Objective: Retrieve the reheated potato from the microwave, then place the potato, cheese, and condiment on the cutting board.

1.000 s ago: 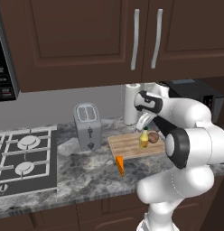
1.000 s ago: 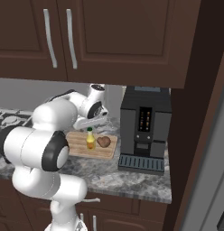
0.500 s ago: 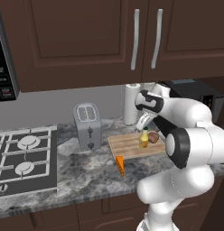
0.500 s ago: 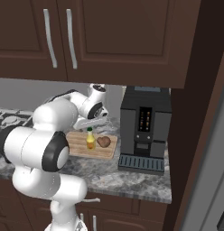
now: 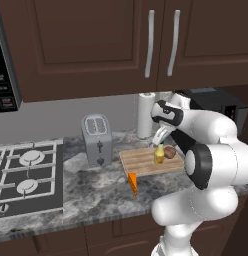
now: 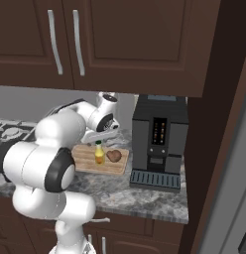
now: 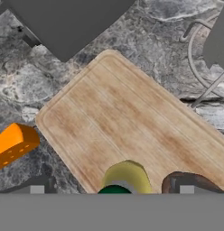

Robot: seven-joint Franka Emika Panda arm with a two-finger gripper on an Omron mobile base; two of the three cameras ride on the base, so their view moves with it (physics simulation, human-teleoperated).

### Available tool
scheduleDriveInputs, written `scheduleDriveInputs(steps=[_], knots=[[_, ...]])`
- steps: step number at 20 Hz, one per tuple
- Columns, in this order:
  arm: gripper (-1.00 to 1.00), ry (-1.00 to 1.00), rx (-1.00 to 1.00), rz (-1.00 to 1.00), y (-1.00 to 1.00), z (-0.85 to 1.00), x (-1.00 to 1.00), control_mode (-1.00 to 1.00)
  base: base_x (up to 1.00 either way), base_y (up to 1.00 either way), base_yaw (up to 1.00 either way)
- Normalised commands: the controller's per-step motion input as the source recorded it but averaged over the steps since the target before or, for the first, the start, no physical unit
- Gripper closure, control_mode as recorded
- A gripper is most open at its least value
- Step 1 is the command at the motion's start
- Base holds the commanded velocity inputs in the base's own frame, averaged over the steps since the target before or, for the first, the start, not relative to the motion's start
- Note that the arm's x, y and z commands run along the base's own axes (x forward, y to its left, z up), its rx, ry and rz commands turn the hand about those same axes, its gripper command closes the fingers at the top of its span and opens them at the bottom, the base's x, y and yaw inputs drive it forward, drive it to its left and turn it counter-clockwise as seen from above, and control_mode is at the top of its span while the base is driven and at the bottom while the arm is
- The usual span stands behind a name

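Note:
The cutting board lies on the stone counter. On its right part the yellow condiment bottle stands upright beside the brown potato. Off the board, by its front left corner, lies the orange cheese wedge on the counter. My gripper hangs just above the bottle, open, with nothing held. The microwave shows at the far left edge.
A silver toaster stands left of the board and a paper towel roll behind it. The black coffee machine stands right of the board. The stove takes up the counter's left end.

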Motion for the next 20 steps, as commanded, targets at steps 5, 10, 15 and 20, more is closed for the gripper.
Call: scheduleDriveInputs(steps=[5,10,15,20], knots=[[-1.00,0.00,0.00,0.00,-0.05,0.00,-0.17,-1.00,0.00,0.00,0.00],[-1.00,-0.01,0.00,0.00,-0.09,0.00,-0.20,-1.00,0.00,0.00,0.00],[-1.00,0.00,0.00,0.00,-0.22,0.01,-0.30,-1.00,0.00,0.00,0.00],[-1.00,0.00,0.00,0.00,-0.24,0.03,-0.35,-1.00,0.00,0.00,0.00]])
